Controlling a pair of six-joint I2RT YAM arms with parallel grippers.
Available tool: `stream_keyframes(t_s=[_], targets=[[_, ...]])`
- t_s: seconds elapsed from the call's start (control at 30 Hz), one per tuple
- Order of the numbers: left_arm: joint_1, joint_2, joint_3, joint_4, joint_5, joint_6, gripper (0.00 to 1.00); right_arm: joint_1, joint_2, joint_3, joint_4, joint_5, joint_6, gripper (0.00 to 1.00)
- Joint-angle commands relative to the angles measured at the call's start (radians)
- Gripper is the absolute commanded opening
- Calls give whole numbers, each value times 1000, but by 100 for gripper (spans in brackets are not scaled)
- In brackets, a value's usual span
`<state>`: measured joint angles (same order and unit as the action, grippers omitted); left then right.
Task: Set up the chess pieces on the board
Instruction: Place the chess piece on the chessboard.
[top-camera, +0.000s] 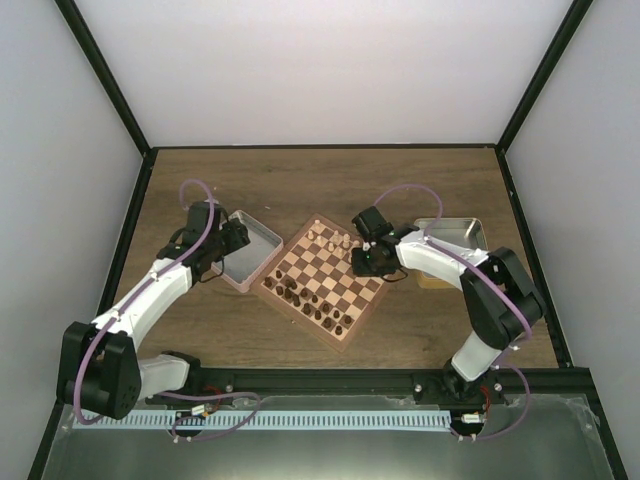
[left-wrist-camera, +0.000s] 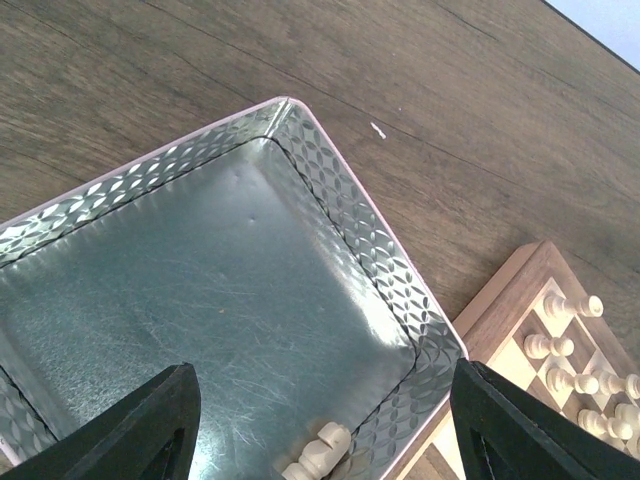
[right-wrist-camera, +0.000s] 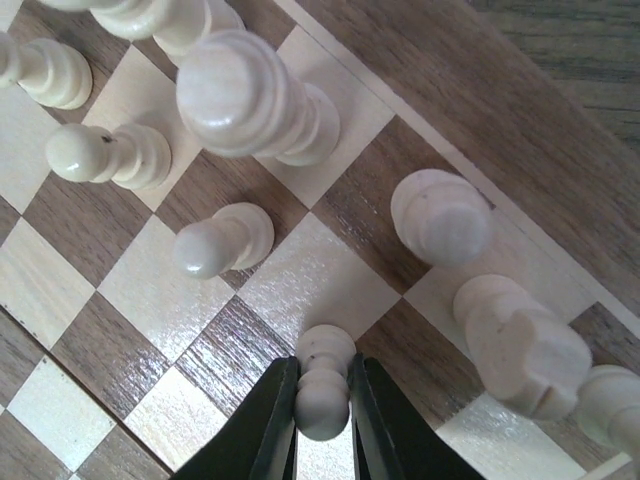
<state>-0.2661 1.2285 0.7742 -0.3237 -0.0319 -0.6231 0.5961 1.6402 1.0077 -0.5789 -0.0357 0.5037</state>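
The board (top-camera: 341, 286) lies turned like a diamond at mid-table. Light chess pieces (top-camera: 335, 240) stand along its far edge and dark pieces (top-camera: 305, 300) along its near left edge. My right gripper (right-wrist-camera: 324, 362) is shut on a light pawn (right-wrist-camera: 325, 400) whose base rests on the board (right-wrist-camera: 470, 100), next to a standing pawn (right-wrist-camera: 215, 240) and taller pieces (right-wrist-camera: 440, 215). My left gripper (left-wrist-camera: 323, 366) hangs open over a silver tray (left-wrist-camera: 200, 260). One light piece (left-wrist-camera: 322, 450) lies in the tray's near corner, between the fingers but untouched.
A second silver tray (top-camera: 450, 232) stands right of the board, behind my right arm. The left tray (top-camera: 255, 240) touches the board's left corner. In the left wrist view the board's rim (left-wrist-camera: 520, 300) and a row of light pieces (left-wrist-camera: 565, 345) show at right.
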Motion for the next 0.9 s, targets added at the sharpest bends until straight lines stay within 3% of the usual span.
stream_keyframes(t_s=[0.0,0.3,0.57,0.87], targets=[[11,4,-3,7,-2,17,71,-1,17,41,35,32,-13,16],[44,-7,-2,-16,-12,9,71,0,28,39,62,27,-18,19],[85,4,30,-63,-43,55,72,-1,-39,26,55,12,-9,30],[99,135,250,-244,-82,373,80,-1,-227,-18,54,4,14,39]])
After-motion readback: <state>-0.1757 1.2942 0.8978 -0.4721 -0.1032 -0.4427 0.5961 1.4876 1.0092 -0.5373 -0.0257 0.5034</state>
